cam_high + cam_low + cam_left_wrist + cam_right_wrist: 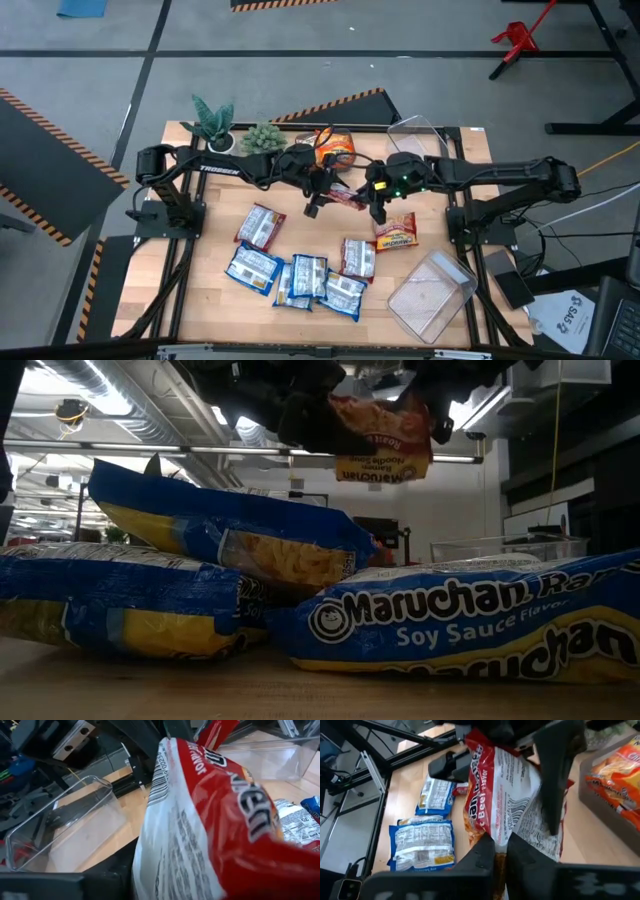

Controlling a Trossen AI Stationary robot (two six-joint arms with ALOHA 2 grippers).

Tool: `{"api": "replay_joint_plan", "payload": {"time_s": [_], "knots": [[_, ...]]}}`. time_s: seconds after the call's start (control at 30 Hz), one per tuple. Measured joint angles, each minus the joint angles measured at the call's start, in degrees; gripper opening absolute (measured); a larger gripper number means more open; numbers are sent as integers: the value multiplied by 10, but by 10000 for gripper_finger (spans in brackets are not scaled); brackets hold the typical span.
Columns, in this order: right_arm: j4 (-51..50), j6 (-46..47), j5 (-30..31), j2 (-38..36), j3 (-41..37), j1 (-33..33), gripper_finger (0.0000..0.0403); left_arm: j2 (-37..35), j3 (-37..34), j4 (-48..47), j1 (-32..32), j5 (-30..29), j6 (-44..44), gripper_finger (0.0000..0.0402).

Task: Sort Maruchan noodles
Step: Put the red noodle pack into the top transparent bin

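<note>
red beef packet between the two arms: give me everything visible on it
The red beef packet is crinkly plastic, red on the front and white with a barcode and fine print on the back. It hangs tilted in the air above the table centre. The right tool is shut on one edge; the left tool meets its other end, grip unclear.

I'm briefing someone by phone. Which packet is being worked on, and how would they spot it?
Look at the table's middle, where the two arms meet above the wood. Between them hangs a red packet, pinched by the right tool with the left tool at its other end. It alone is off the table; the blue packets lie flat below.
</note>
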Motion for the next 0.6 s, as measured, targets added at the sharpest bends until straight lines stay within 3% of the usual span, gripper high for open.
{"api": "replay_joint_plan", "payload": {"time_s": [0.13,0.3,0.6], "knots": [[0,0,7,0,2,0,26,0,0,-1,0,0,-17,158],[-34,42,58,-19,3,0,56,0,0,1,3,-26,-68,135],[-154,126,161,-179,3,1,151,0,0,52,56,-46,-271,133]]}}
